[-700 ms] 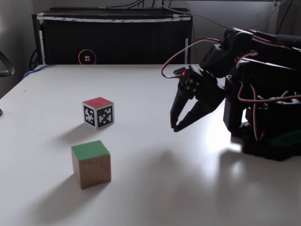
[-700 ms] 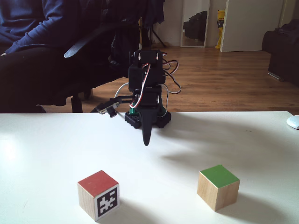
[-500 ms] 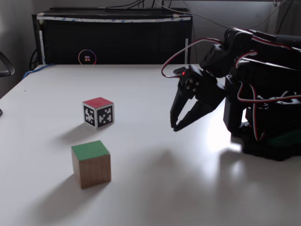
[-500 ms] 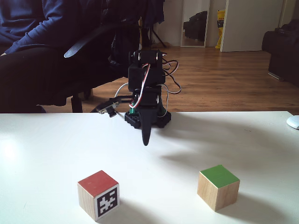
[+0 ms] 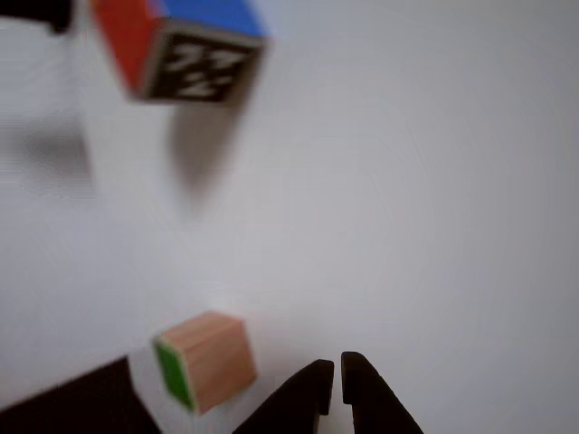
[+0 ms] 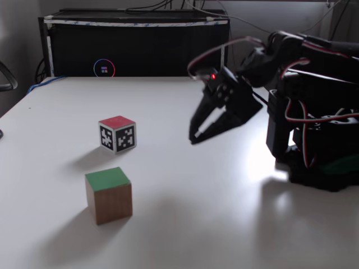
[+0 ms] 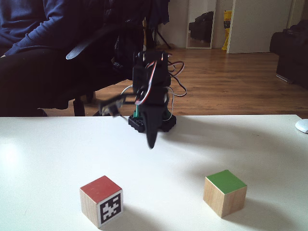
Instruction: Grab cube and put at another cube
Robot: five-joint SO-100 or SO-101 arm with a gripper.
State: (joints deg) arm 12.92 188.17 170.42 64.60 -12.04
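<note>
bare table [image 6: 185, 185] between gripper [image 6: 193, 138], cube [image 6: 109, 194]

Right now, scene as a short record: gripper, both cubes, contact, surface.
gripper: in the air above the table, fingertips nearly together, holding nothing
wooden cube: green face up, on the table, untouched
tagged cube: red face up, black-and-white marker sides, beyond the wooden cube in a fixed view
contact: cubes apart, gripper clear of both
table: white
</note>
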